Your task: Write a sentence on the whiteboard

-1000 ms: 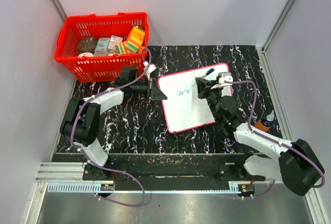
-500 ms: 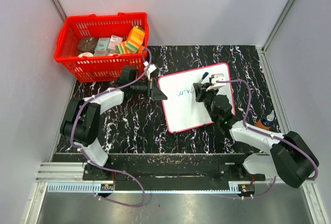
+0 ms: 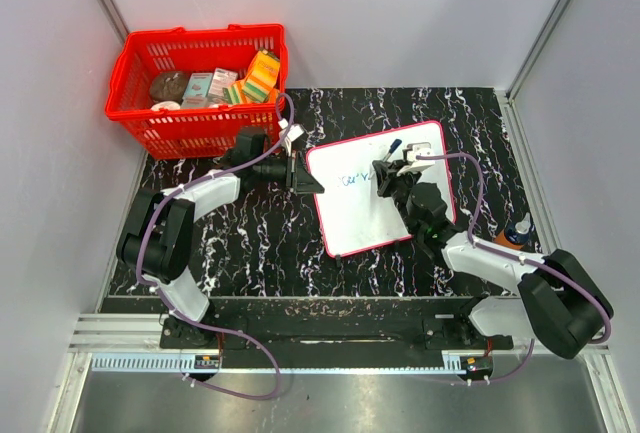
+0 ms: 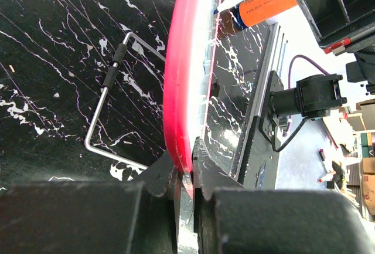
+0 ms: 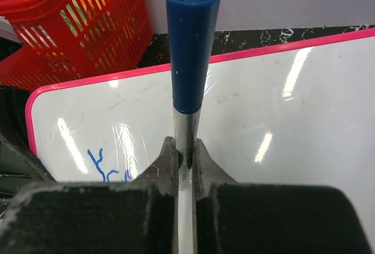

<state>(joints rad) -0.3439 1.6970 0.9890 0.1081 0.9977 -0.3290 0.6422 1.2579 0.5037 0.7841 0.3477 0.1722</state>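
On show: a black, white-veined table (image 3: 250, 243) carrying three things. A red basket (image 3: 190, 131) sits at its far left corner, a red-framed whiteboard (image 3: 365, 218) stands propped at a slant near the middle, and a small orange bottle (image 3: 514, 234) stands by the right edge, well apart from the basket.

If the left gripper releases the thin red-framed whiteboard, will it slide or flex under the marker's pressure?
Likely slides: the flat red-framed whiteboard looks thin and light on the smooth black marbled table. Probably stiff: its edge shows no sag beyond the left gripper clamping it.
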